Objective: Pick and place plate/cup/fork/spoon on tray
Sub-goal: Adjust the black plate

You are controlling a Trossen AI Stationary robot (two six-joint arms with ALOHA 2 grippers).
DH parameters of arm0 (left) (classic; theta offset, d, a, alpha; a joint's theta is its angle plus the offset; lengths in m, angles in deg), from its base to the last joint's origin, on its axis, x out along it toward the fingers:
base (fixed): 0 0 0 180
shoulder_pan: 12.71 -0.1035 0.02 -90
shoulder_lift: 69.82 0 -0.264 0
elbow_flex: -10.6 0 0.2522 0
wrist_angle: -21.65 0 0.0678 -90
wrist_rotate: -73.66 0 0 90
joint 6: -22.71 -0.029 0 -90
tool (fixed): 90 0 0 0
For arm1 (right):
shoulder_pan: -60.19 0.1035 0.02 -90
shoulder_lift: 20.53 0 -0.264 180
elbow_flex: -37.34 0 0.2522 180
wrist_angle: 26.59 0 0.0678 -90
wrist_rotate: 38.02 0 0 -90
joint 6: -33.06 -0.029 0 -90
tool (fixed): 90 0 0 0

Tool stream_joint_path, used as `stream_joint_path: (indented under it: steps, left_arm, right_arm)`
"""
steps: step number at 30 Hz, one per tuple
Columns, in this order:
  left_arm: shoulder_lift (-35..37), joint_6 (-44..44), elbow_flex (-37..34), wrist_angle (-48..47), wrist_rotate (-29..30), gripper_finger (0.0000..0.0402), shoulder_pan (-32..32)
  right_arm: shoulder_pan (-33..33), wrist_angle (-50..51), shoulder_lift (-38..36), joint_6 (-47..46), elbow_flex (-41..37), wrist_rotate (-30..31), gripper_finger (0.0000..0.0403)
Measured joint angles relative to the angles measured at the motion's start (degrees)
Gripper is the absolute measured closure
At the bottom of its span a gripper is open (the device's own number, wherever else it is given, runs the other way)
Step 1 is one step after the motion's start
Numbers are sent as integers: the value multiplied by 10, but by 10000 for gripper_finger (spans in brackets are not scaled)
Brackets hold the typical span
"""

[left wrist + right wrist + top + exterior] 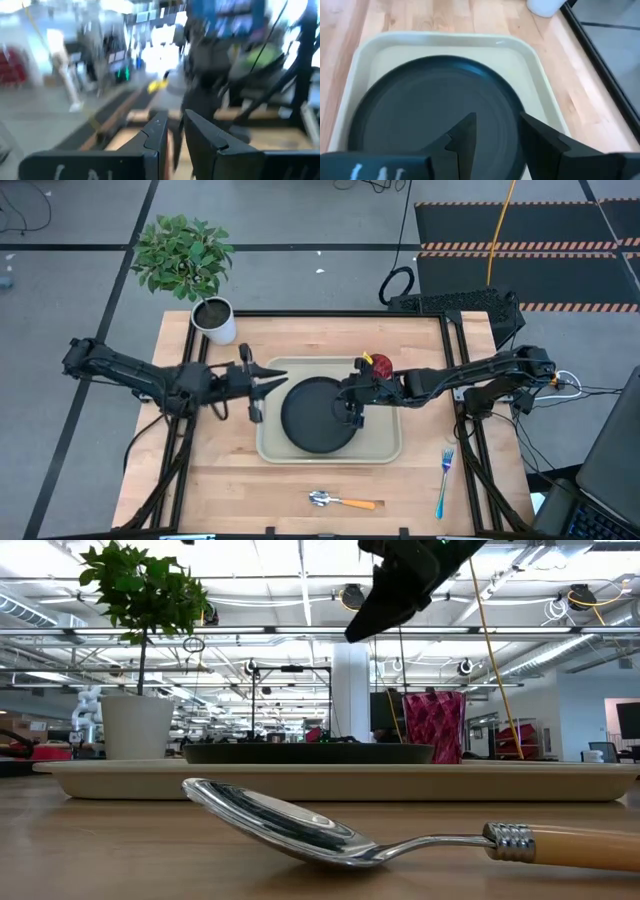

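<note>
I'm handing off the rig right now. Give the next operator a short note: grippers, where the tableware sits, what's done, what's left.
Left gripper: at the tray's left rim, holding nothing, jaws narrowly parted.
Right gripper: open and empty, over the plate's right edge.
Plate: lying flat in the tray. Done.
Cup: upright at the tray's far right corner, behind the right arm. Looks done.
Spoon: on the table in front of the tray. Left to do.
Fork: on the table to the tray's front right. Left to do.
</note>
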Motion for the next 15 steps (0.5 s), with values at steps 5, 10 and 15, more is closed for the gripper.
stream_joint_path:
  steps: [5, 10, 15]
  left_arm:
    - [-19, 9, 66, -128, 1, 332, -26]
    - [-18, -42, 77, -86, 1, 332, -40]
    - [-4, -103, 77, -73, 1, 332, -42]
  right_arm:
    - [1, -53, 24, 15, 0, 0, 266]
    - [-3, -123, 86, 36, 1, -20, 266]
    - [-17, -153, 147, 11, 3, -35, 266]
